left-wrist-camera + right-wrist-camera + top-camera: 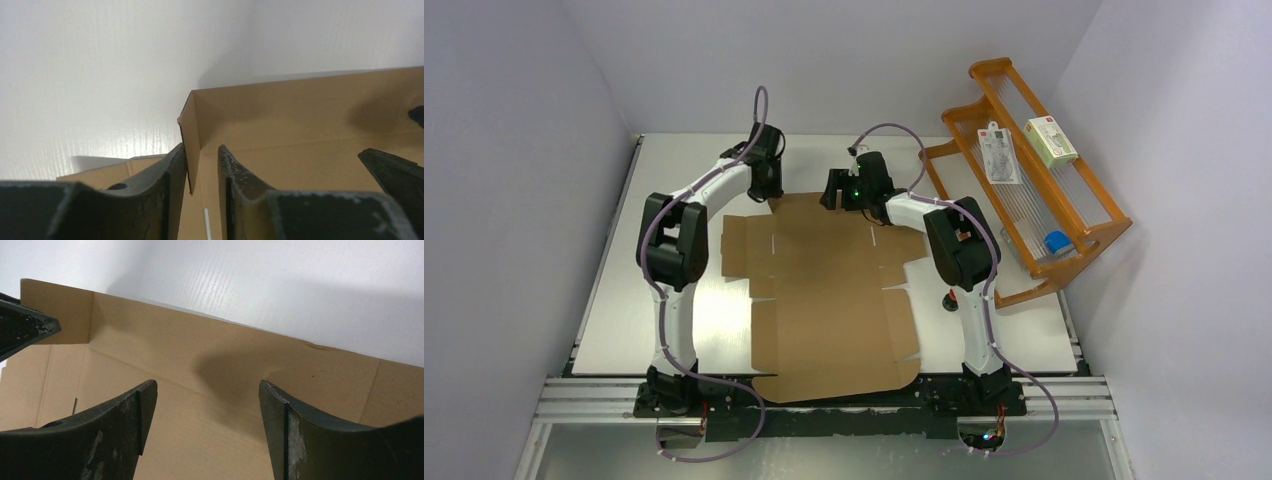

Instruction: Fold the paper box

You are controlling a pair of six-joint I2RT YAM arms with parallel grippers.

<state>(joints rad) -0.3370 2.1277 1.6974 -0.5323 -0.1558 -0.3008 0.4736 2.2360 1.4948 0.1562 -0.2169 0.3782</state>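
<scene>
Brown corrugated cardboard, plain and unprinted, makes up the paper box (824, 300). It is a large die-cut sheet with slits and side flaps, lying mostly flat on the table (674, 330). Its long axis runs from the near edge, between the arm bases, away to the far end where both arms are reaching.

At that far end the far flap (225, 350) stands up as a low wall, and its crease runs left to right between the two grippers. The short corner tab (189, 125) at the left end of that wall is bent round toward the sheet.

The left gripper (202, 150) sits right at this far left corner, so it is the nearer one to the tab. Its jaws are only narrowly apart, and the tab's free edge stands in the gap close against the left-hand finger (165, 170). Daylight shows on the other side, so it does not look pinched, though actual contact is hard to judge from this low angle.

The right gripper (207, 385) hovers further along over the panel, just inside the wall. Its jaws are wide apart and hold nothing.

The next fold likely turns on the tab lying directly between the left jaws.
</scene>
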